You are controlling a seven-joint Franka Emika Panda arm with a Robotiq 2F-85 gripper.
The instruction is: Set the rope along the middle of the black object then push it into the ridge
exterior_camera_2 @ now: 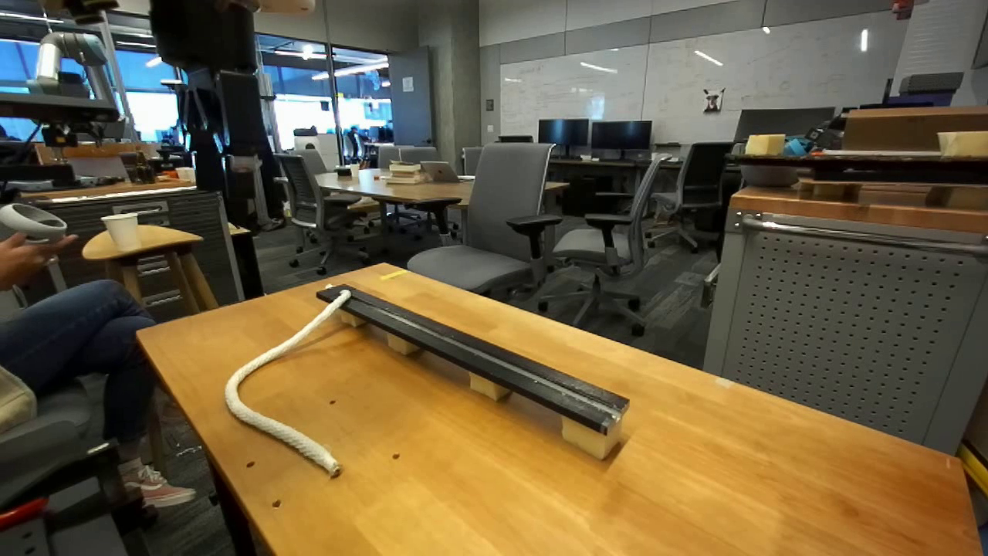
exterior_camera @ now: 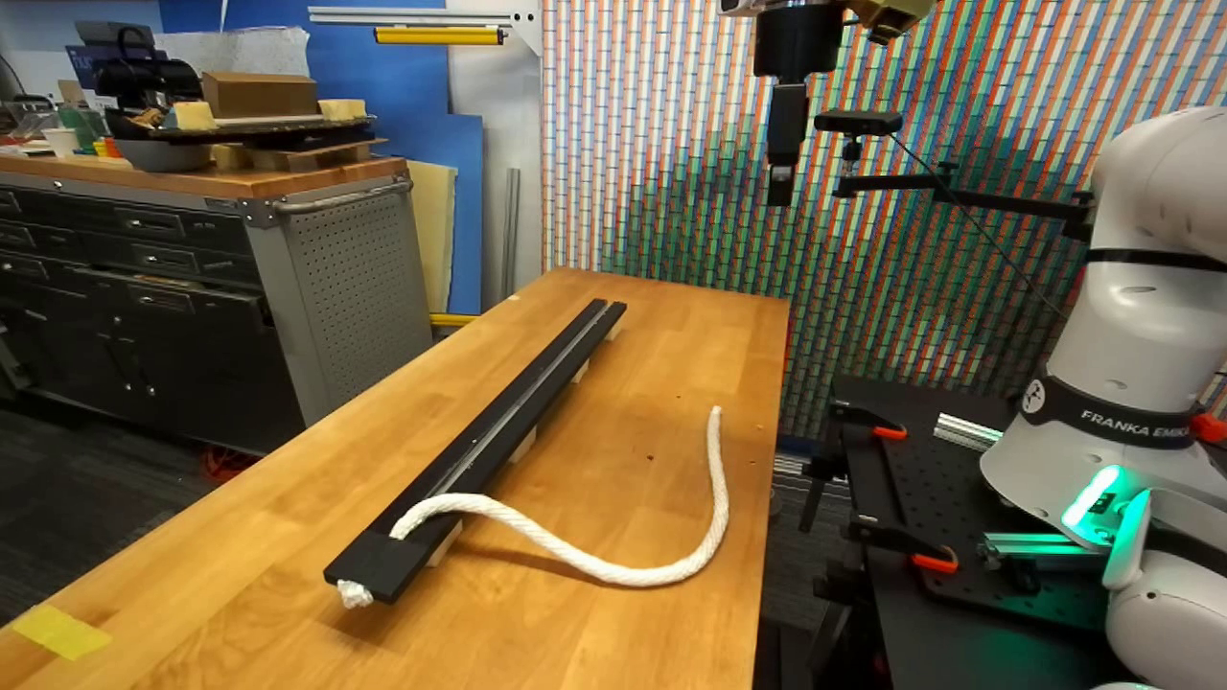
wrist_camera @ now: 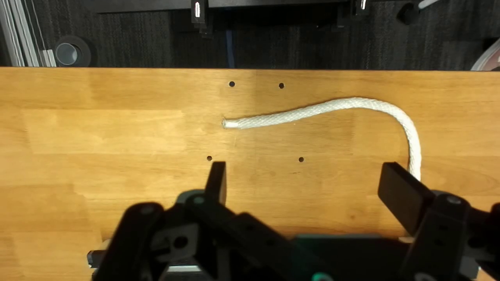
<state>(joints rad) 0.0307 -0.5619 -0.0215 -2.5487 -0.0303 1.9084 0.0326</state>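
Gripper (wrist_camera: pixel 304 168), fingers parted wide, hangs well above the white rope (wrist_camera: pixel 353 102), which curves across the table (wrist_camera: pixel 117 175) beyond the fingertips in the wrist view and, in both exterior views, meets the black bar (exterior_camera_2: pixel 471 351) near one end.

gray chairs (exterior_camera_2: pixel 503 193), white cup (exterior_camera_2: pixel 121 232) on stool (exterior_camera_2: pixel 166 239), whiteboard (exterior_camera_2: pixel 571 93)

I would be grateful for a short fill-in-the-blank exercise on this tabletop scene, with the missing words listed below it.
The white braided rope touches the long grooved black bar near only ____ of the bar's two ends.
In both exterior views, ____ pale rectangular blocks show beneath the bar.
The black two-fingered gripper hangs above the brown wooden table, its jaws ____.
Missing words: one; four; open.
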